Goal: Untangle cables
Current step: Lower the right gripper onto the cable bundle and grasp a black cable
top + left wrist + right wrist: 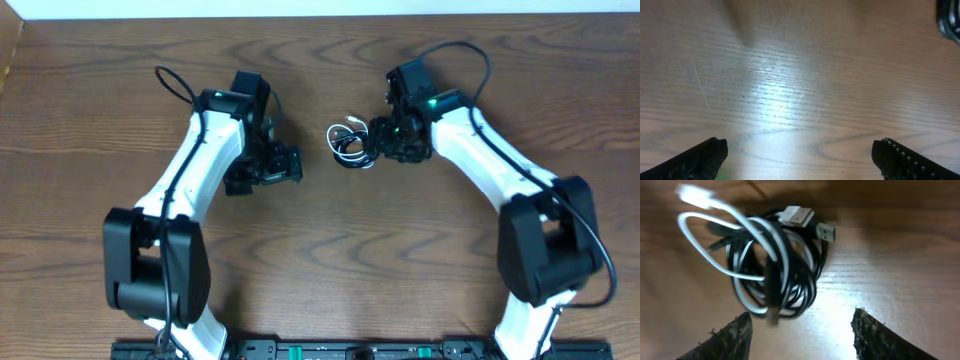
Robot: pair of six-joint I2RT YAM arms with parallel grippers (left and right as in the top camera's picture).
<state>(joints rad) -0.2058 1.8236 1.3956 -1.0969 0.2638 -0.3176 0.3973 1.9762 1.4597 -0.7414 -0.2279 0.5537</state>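
The cables (348, 145), white and black cords, lie twisted in one small loopy bunch on the worktop (330, 280), just toward 12 o'clock from its middle.

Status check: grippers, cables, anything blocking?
Left gripper open over bare table. Right gripper open, facing the cables. Cables knotted in one bundle, white looped through black. Nothing in the way.

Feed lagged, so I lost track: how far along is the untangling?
Nothing looks done: the black and white cables lie in one knotted bundle on the table. In hand: the right fingers stand apart just short of the bundle, gripping nothing; the left fingers are wide open over bare wood. Left: all the separating.
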